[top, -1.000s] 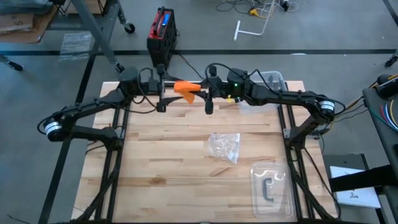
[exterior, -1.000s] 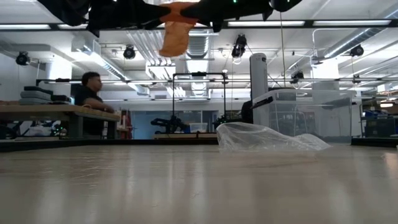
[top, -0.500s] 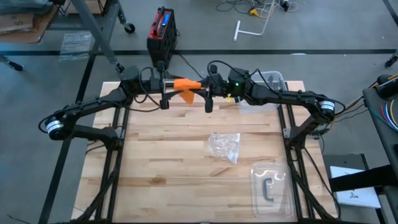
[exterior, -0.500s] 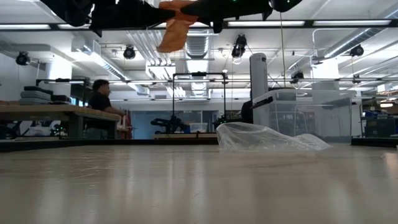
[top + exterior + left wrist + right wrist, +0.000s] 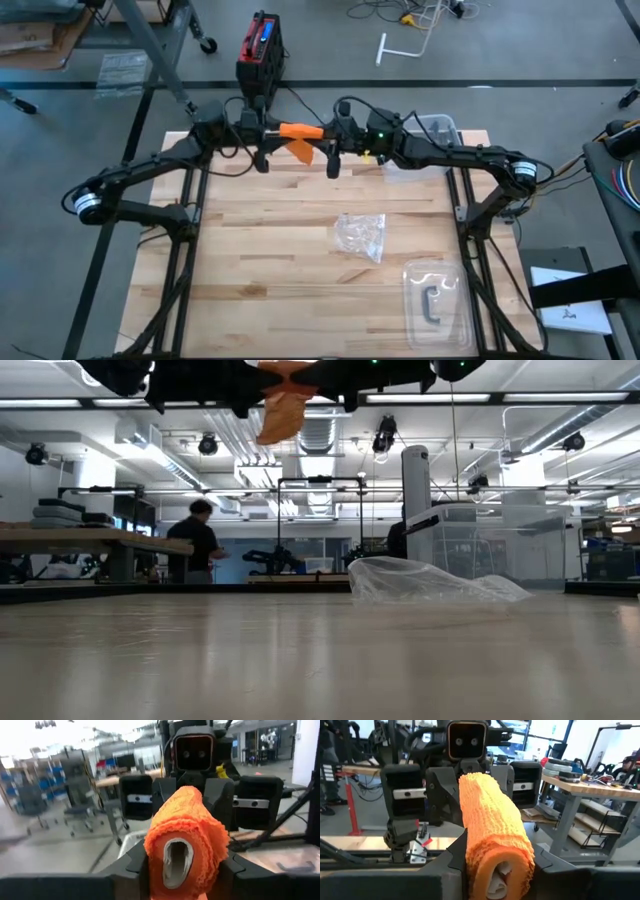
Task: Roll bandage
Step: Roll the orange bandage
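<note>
I hold the bright orange fabric bandage (image 5: 300,133) in the air at the upper middle of the overhead frame, above the far edge of the pale wooden slatted table (image 5: 250,260), with both arms reaching in toward each other. It is mostly wound into a compact roll — its long axis runs straight across the frame, from my left gripper (image 5: 262,131) to my right gripper (image 5: 333,134), so each of us has one end of it. A short loose tail hangs down from the roll, showing at the top of the table-level frame (image 5: 283,410).

In my left wrist's frame the roll (image 5: 186,837) sits end-on between my two dark fingers (image 5: 136,863), which press its sides; the hollow core faces the camera. My right wrist's frame shows the same from the other end: the roll (image 5: 492,832) clamped between the right fingers (image 5: 541,861), stretching away toward the opposite gripper. Both pairs are closed on the bandage.

Neither arm is nearer; the roll bridges the two. Since its axis lies along the line joining the grippers, I judge the coming move to be a twist about that line to take up the hanging tail.

The crumpled clear plastic wrapper (image 5: 361,235) lies mid-table, well apart.
</note>
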### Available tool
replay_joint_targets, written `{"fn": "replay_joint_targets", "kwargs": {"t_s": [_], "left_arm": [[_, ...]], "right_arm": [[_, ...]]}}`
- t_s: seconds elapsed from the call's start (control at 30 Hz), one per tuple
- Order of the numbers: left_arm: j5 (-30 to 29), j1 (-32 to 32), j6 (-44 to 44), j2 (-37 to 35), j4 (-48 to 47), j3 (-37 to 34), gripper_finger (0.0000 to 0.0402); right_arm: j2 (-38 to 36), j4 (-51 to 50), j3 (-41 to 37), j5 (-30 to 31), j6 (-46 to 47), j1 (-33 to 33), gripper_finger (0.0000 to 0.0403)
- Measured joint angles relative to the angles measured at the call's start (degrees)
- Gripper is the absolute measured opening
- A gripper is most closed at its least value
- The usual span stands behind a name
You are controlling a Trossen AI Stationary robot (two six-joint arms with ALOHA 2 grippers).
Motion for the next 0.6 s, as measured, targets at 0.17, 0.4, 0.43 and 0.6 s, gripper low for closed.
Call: {"fn": "replay_joint_targets", "kwargs": {"t_s": [0.17,0.4,0.43,0.6], "left_arm": [[1.56,-0.04,0.57,-0.02,-5.47,2.38,0.0161],[2.00,-0.13,3.26,-0.21,-12.53,4.59,0.0223],[1.99,-0.13,4.53,-0.22,-13.73,4.82,0.0231],[2.05,-0.17,5.52,-0.22,-12.31,4.87,0.0271]], "right_arm": [[0.09,0.45,-0.02,0.15,-1.05,0.11,0.0079],[0.24,0.72,-0.09,0.53,-1.08,0.09,0.0079],[0.24,0.74,-0.13,0.57,-1.03,0.09,0.0080],[0.22,2.01,-0.13,0.84,-1.21,0.02,0.0074]]}}
